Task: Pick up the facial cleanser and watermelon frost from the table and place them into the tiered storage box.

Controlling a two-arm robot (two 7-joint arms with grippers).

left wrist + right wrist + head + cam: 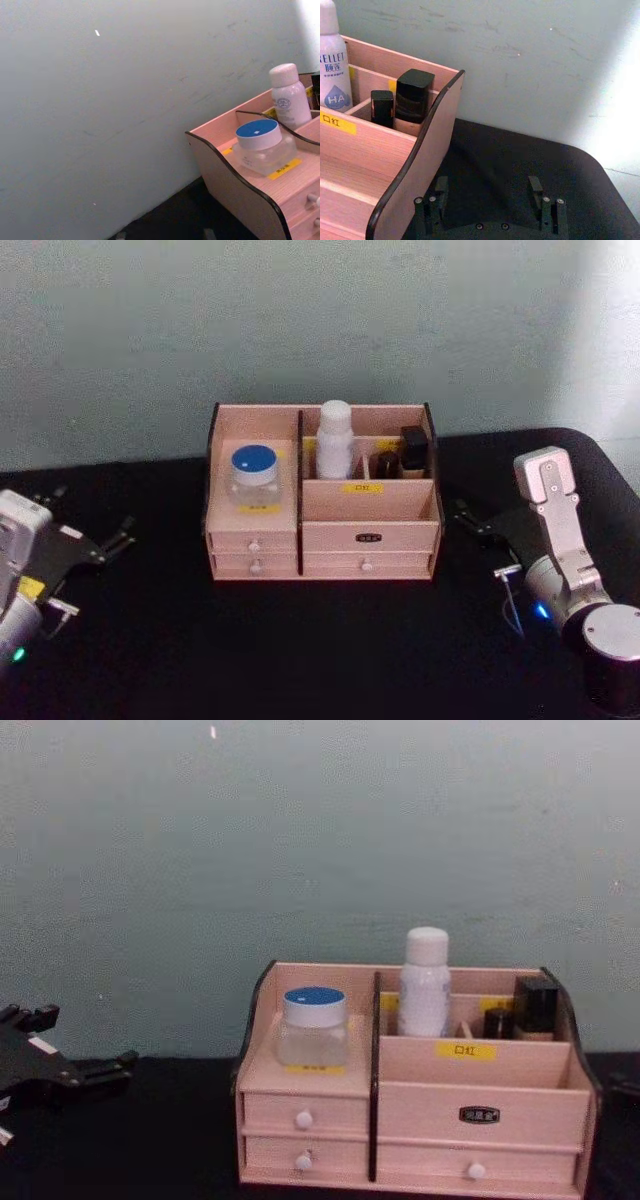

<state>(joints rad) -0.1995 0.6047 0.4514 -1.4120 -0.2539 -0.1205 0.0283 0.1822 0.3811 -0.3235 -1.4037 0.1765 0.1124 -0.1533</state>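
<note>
Pink wooden storage box (320,525) at the table's (320,660) back edge already holds the blue-lidded jar (253,476) and white bottle (334,440); nothing seems left. My left gripper (112,540) and right gripper (490,192) rest open and empty.

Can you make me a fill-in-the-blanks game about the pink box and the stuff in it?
1. The clear jar in the tiered storage box has a ____ lid.
2. The white bottle stands ____, not lying down.
3. The table is covered in ____ cloth.
4. The jar sits on the robot's ____ side of the white bottle.

Missing words: blue; upright; black; left
</note>
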